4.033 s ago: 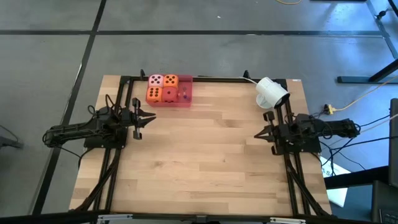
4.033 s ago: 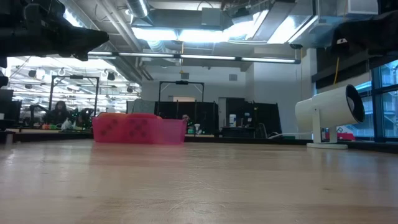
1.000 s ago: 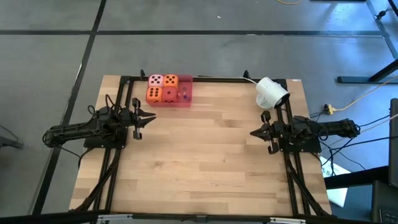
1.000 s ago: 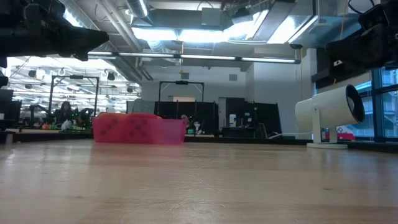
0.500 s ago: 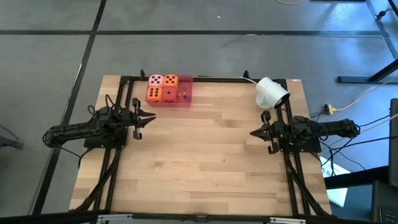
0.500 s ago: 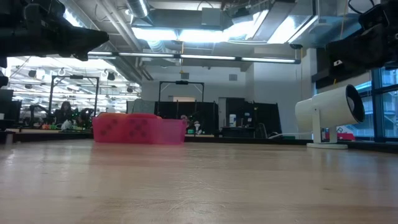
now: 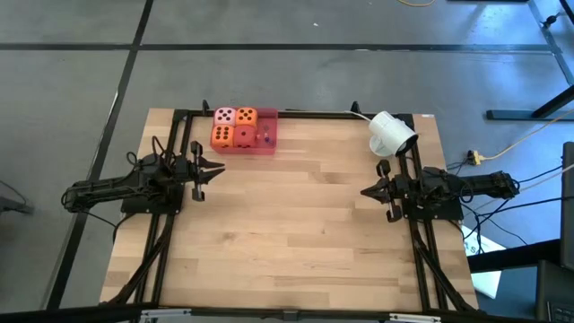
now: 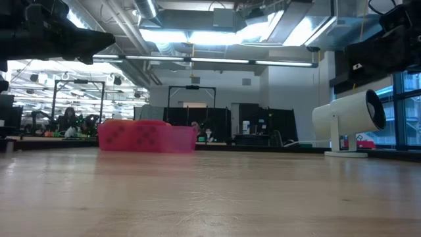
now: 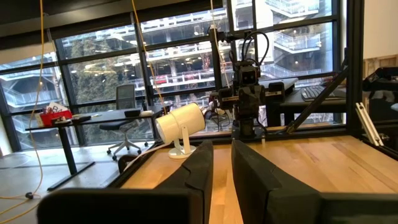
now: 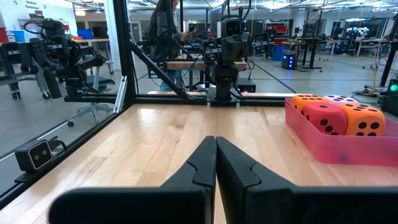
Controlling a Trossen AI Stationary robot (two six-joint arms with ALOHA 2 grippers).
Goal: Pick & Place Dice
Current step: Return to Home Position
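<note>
Several dice sit in a flat red tray point(image 7: 269, 136) at the table's far left: a pink die point(image 7: 225, 115), an orange die point(image 7: 246, 116), a second orange die point(image 7: 221, 136) and a red die point(image 7: 244, 137). The right wrist view shows the red die point(image 10: 324, 118) and an orange die point(image 10: 362, 120) resting on the tray's floor behind the tray wall point(image 10: 336, 149). My left gripper point(image 7: 221, 170) hovers at the left edge, level, its fingers point(image 9: 202, 158) almost together with nothing between them. At the right edge, my right gripper point(image 10: 216, 140) is shut and empty.
A white cylindrical lamp-like device point(image 7: 392, 133) stands on the table at the far right, near my right arm. A black frame rail point(image 7: 296, 112) runs along the table's far edge. Bare wood lies between the two grippers.
</note>
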